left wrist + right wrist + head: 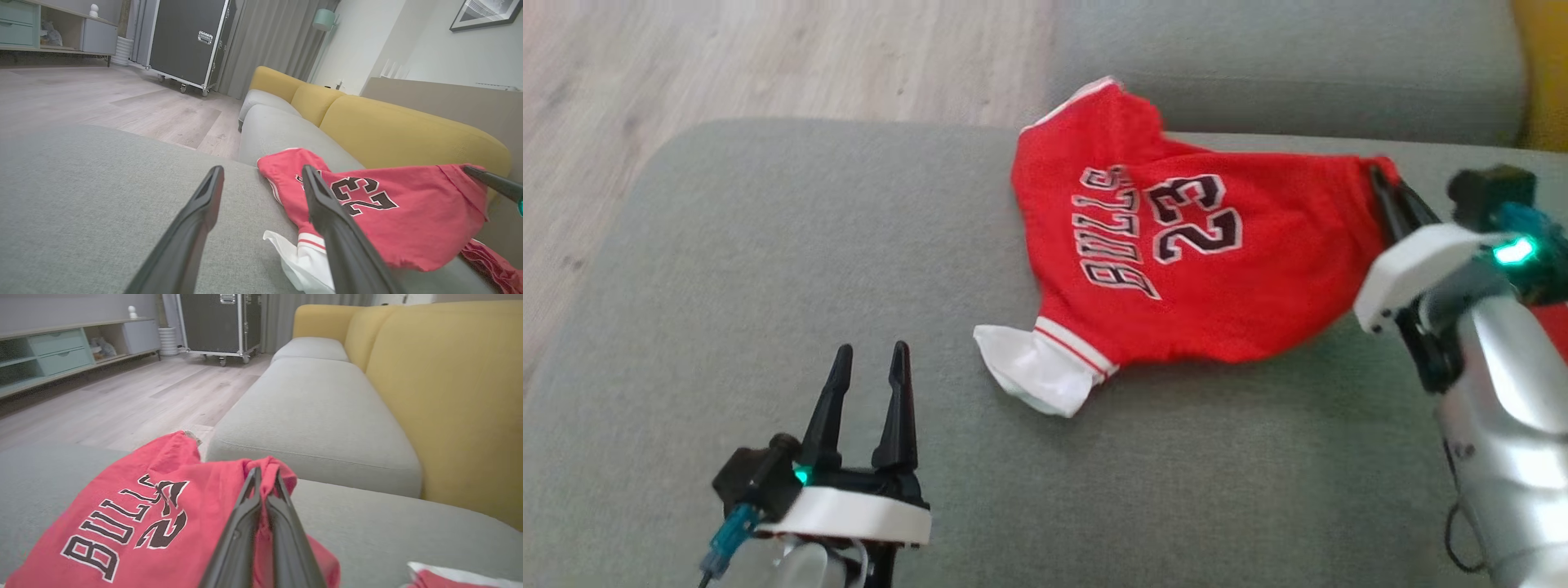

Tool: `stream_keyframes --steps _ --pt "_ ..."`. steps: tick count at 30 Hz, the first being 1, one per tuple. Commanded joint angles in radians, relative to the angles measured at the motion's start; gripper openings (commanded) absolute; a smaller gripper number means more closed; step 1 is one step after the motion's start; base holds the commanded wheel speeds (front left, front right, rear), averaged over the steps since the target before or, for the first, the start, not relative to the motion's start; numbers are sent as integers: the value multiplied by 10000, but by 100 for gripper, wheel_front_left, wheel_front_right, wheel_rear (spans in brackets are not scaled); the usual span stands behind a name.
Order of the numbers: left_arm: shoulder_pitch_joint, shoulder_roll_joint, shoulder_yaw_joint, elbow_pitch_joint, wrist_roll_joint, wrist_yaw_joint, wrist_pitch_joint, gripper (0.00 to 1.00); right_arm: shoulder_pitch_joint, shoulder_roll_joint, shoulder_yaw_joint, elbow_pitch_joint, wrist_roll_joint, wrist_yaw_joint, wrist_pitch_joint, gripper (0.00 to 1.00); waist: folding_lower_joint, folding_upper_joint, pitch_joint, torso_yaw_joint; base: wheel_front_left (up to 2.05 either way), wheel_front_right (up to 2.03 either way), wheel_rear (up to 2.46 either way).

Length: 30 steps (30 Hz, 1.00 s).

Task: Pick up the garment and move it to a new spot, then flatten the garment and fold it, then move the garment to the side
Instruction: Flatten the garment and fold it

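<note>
Overhead, the head view shows the garment (1201, 269), a red jersey lettered "BULLS" and "23" in black and white, spread on a broad grey seat cushion (768, 286). A white sleeve end (1033, 371) sticks out at its near left corner. Its far edge reaches the seam with a second grey cushion (1298, 65). The right hand (1384, 184) is clenched on the garment's right corner, and the cloth is drawn out toward it. The left hand (872, 359) sits low on the left, well apart from the garment, released and holding nothing, with bare cushion between its two dark fingers. Pale wooden floor (727, 57) lies beyond the cushion.

Next, the left wrist view looks along its own spread fingers (192, 228) across the cushion. The garment lies to the right, with its pinched corner raised off the cushion and its other end resting on it. A yellow backrest (388, 130) runs behind, and a black flight case (184, 36) on wheels stands on the floor.

Lastly, the right wrist view has its two fingers (241, 539) pressed together around a bunched fold of red cloth, the lettered front falling away to the left. At the lower right edge shows a scrap of red and white cloth (449, 575); whether it belongs to the same garment I cannot tell. A low sideboard (61, 347) with pale green drawers stands against the far wall.
</note>
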<state>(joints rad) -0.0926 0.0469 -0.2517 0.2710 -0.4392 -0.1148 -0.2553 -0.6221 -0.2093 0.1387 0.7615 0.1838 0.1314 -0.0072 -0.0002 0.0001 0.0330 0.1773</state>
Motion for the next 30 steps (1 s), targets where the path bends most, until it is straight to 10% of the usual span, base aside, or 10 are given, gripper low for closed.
stream_keyframes --steps 1,14,28,29,30 --pt "-184 33 417 -403 103 30 -65 100 192 -100 -251 -819 -315 -7 121 0 2 -1 -291 -332 0 0 0" --pt "-108 33 216 -463 213 -40 -65 100 2575 1149 -2593 -4582 -2167 -7 3248 0 2 -1 -52 156 0 0 0" --pt "-705 33 -160 -193 333 -128 -65 100 233 808 -5668 -241 -4413 -7 3885 0 2 -1 843 1324 0 0 0" --pt "-729 33 -171 -186 331 -131 -65 100 100 751 -5786 100 -4705 -7 3868 5 2 -1 878 1352 0 0 0" --pt "-745 33 -180 -183 330 -135 -65 100 -10 717 -5843 416 -4968 -7 3821 92 2 -1 900 1368 0 0 0"
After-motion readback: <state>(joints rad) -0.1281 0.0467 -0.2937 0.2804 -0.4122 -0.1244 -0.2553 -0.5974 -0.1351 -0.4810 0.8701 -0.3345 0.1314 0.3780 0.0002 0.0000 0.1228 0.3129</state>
